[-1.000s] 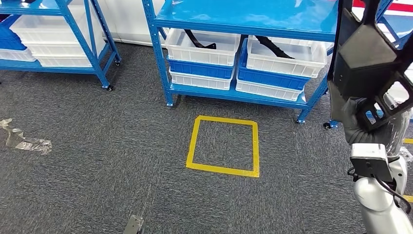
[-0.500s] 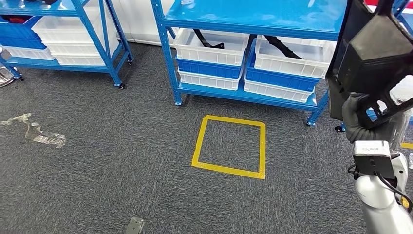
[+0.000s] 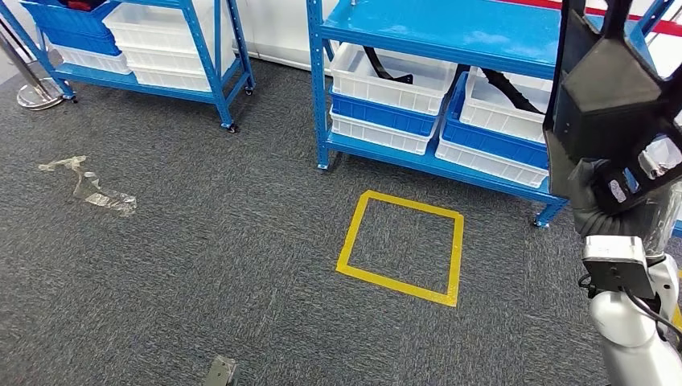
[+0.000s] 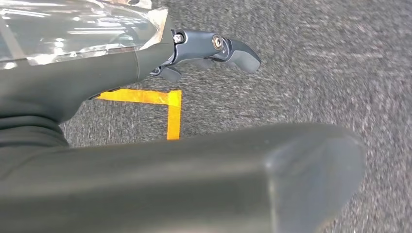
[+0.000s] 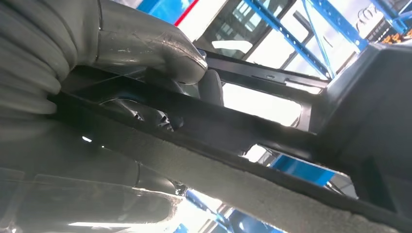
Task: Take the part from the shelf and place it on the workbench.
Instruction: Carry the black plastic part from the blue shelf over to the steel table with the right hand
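A large black moulded part with open cut-outs is held up high at the right of the head view. My right hand grips its lower edge, and the silver forearm rises from below. In the right wrist view the fingers wrap around a black bar of the part. My left hand hangs over the carpet, its dark fingers stretched out and holding nothing.
A blue shelf stands ahead with white and blue bins holding black pieces. A second blue shelf stands at the far left. A yellow tape square marks the grey carpet. Crumpled clear plastic lies at the left.
The whole picture has slid to the right and tilted, so the camera has turned left. The right hand still holds the black part in the same raised pose.
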Available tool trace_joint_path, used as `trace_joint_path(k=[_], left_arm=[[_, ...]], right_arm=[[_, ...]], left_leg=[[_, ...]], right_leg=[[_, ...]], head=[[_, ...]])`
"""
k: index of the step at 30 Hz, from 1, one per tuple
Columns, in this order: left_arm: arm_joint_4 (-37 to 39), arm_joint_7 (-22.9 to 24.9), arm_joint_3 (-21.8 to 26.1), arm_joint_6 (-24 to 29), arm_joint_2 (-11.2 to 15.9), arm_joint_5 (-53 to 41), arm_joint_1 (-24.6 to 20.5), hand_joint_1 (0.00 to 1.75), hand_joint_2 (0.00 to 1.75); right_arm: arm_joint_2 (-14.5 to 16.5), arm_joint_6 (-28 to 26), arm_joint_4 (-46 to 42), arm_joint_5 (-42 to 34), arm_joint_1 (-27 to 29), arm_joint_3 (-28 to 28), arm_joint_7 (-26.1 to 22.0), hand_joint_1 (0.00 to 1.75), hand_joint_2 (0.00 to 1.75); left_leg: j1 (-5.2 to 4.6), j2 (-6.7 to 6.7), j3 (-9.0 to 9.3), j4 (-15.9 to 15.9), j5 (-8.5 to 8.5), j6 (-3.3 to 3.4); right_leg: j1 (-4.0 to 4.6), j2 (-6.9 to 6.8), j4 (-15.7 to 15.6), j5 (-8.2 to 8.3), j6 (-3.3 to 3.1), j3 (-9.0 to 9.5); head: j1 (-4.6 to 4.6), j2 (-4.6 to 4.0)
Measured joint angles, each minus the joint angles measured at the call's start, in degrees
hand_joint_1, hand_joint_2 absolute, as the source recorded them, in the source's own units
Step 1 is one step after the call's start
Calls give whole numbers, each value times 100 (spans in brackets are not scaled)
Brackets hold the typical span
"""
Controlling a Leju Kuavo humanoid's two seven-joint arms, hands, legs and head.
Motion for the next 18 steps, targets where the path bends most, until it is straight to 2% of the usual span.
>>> trace_joint_path(k=[1, 3, 5, 8, 10, 12, 13, 14, 15, 16, 17, 18], left_arm=[[1, 4, 0, 14, 1, 13, 4, 0, 0], [2, 8, 3, 36, 2, 37, 5, 0, 0], [2, 9, 10, 50, 4, 58, 7, 0, 0], [13, 7, 21, 92, 15, 87, 40, 0, 0], [21, 4, 26, 112, 25, 107, 56, 0, 0], [23, 1, 34, 122, 27, 121, 58, 0, 0], [25, -1, 42, 126, 26, 132, 61, 0, 0], [27, -4, 54, 131, 26, 147, 70, 0, 0], [29, -9, 68, 136, 26, 161, 81, 0, 0], [33, -16, 82, 142, 25, 172, 92, 0, 0], [35, -26, 95, 146, 25, 180, 99, 0, 0], [37, -37, 105, 151, 23, 183, 101, 0, 0]], right_arm=[[4, 0, 4, -1, 1, 2, -4, 175, 175], [9, 0, 15, -4, -21, 12, -23, 175, 175], [17, 0, 37, -6, -55, 39, -47, 175, 175], [43, -2, 100, -18, -107, 107, -65, 175, 175], [57, -2, 138, -40, -151, 145, -75, 175, 175], [65, 4, 169, -65, -181, 179, -89, 175, 175], [69, 13, 187, -76, -195, 201, -92, 175, 175], [77, 26, 211, -82, -218, 229, -95, 175, 175], [91, 44, 238, -85, -249, 262, -95, 175, 175], [107, 58, 264, -84, -287, 294, -94, 175, 175], [123, 70, 287, -76, -331, 322, -90, 175, 175], [136, 77, 304, -61, -374, 348, -79, 175, 175]], left_leg=[[3, -58, -3, 5, 8, -9], [1, -177, -24, 45, 11, -47], [-16, -279, -74, 89, 17, -103], [-7, -379, -135, 90, 59, -182], [-1, -226, -259, 337, -100, -240], [19, 32, -598, 1038, -475, -306], [41, 103, -795, 1435, -641, -332], [63, 140, -939, 1719, -729, -350], [83, 162, -976, 1794, -709, -361], [101, 191, -892, 1635, -591, -367], [115, 260, -695, 1275, -414, -366], [118, 402, -452, 838, -256, -361]], right_leg=[[-8, 13, -237, 111, 52, 124], [-36, 166, -1057, 391, 134, 558], [-44, 269, -1537, 535, 103, 813], [-38, 140, -1576, 584, -10, 825], [-73, 28, -1590, 607, -81, 826], [-70, -98, -1593, 613, -139, 814], [-62, -165, -1592, 613, -155, 804], [-56, -232, -1592, 615, -157, 797], [-55, -300, -1592, 615, -157, 792], [-58, -363, -1592, 614, -156, 793], [-62, -424, -1592, 613, -154, 800], [-53, -484, -1591, 608, -143, 809]], head=[[1, 0], [3, 0], [-1, 0], [-1, 0], [-24, 0], [-58, 0], [-70, 0], [-69, 0], [-71, 0], [-72, 0], [-72, 0], [-74, 0]])
